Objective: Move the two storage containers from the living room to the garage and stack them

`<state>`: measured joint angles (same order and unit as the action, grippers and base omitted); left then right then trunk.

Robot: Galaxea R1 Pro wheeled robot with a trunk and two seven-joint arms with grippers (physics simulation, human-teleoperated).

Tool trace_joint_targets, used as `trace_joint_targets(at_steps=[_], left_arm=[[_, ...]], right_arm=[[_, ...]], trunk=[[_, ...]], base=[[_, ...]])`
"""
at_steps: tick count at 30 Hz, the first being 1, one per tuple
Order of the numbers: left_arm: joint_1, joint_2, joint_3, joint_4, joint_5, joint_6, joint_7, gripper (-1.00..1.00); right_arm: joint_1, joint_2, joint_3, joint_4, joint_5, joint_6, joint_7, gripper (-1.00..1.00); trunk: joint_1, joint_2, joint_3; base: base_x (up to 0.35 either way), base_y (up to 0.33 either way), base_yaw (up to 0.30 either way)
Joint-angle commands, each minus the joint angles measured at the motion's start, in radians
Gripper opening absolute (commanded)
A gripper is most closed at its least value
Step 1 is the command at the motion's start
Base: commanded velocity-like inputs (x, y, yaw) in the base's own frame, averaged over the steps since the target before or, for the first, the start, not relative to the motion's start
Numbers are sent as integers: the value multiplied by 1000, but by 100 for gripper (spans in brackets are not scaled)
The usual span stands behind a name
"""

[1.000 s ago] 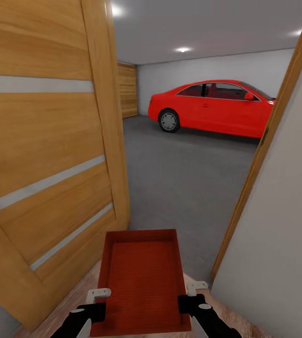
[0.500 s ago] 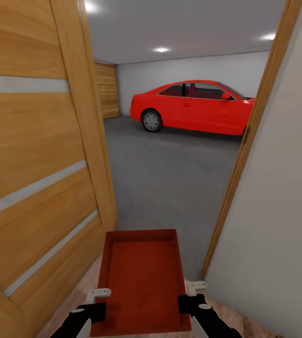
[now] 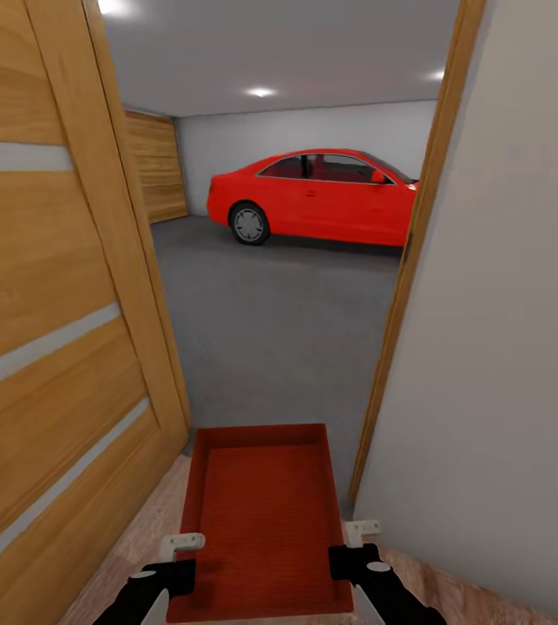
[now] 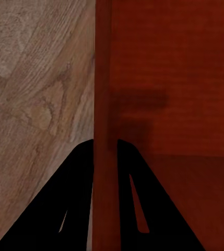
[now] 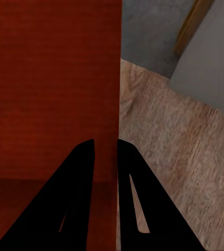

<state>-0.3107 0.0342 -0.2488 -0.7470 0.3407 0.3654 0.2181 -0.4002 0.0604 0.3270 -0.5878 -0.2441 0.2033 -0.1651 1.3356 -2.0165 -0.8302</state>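
One orange-red storage container (image 3: pixel 265 512), open-topped and empty, hangs low in front of me in the head view, carried between both arms. My left gripper (image 3: pixel 177 564) is shut on its left wall, and the left wrist view shows that wall (image 4: pixel 104 104) pinched between the black fingers (image 4: pixel 75 204). On the opposite side my right gripper (image 3: pixel 348 560) is shut on the right wall (image 5: pixel 112 94). Through the doorway lies the garage with its dark grey concrete floor (image 3: pixel 270 330).
An open wooden door (image 3: pixel 53 304) with pale stripes stands close on the left. A grey-white wall (image 3: pixel 504 347) and wooden door frame (image 3: pixel 409 252) crowd the right. A red car (image 3: pixel 313 198) is parked at the far side. Light wood plank floor (image 4: pixel 33 104) lies under the container.
The head view has swung to the right and slightly forward: door, car and right door frame all shifted left in the picture. The container and both grippers hold the same pose.
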Motion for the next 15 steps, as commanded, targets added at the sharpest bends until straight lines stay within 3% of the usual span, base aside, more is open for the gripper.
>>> trace_joint_targets(at_steps=[1, 15], left_arm=[[-1, 1, -9, -35, 25, 0, 10, -100], [-1, 1, -9, -35, 25, 0, 9, -100]], right_arm=[[0, -1, 9, 0, -20, 4, -5, -100], [0, -1, 9, 0, -20, 4, -5, -100]], trunk=[[0, 0, -1], [0, 0, -1]], base=[[0, 111, -127], [11, 282, -14]])
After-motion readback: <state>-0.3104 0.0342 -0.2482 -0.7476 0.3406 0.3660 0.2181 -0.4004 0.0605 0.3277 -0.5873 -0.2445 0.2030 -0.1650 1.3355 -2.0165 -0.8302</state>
